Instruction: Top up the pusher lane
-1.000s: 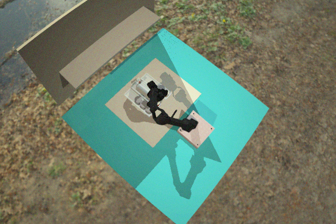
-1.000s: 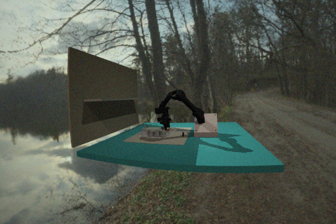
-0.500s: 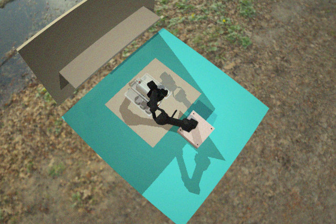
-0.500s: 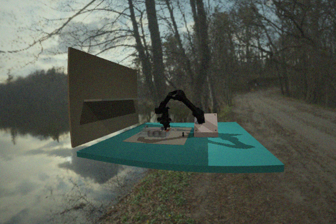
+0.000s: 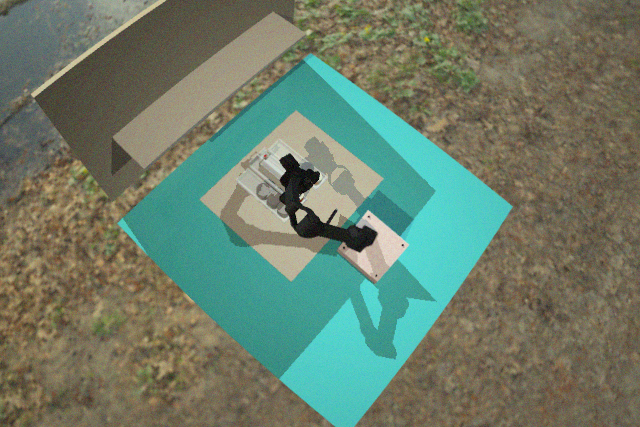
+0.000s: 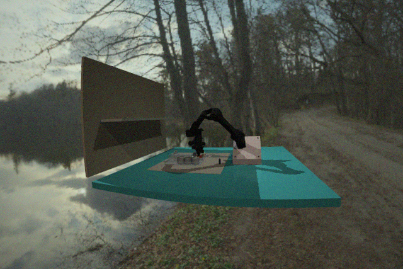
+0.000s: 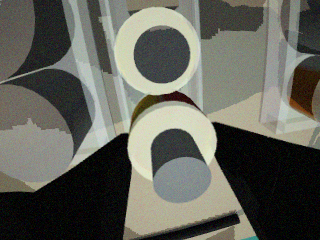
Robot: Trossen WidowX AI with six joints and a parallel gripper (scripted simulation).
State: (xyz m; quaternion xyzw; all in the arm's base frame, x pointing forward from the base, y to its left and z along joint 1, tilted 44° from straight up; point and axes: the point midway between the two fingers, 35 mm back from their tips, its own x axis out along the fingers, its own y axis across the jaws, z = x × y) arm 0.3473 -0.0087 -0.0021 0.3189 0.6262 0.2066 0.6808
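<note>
My gripper (image 6: 198, 154) (image 7: 170, 135) points down at the front of the clear-walled sprung lane (image 7: 120, 102). It is shut on a jar with a cream lid (image 7: 140, 145), a grey knob and a red and olive body. A second jar with the same cream lid and a dark knob (image 7: 161, 55) stands in the lane straight behind the held one; the lids almost touch or overlap in the wrist view. The pusher plate and the front stop cannot be made out, and the held jar's base is hidden, so whether it rests on the lane floor cannot be told.
Large grey-topped jars (image 7: 35, 140) stand in the clear tray to the left. A dark and orange jar (image 7: 302, 92) stands at the right behind a clear wall. A short black bar (image 5: 331, 216) (image 6: 219, 160) (image 7: 192, 228) is nearer the arm's base. A brown backboard (image 5: 170, 40) (image 6: 120, 96) rises beyond.
</note>
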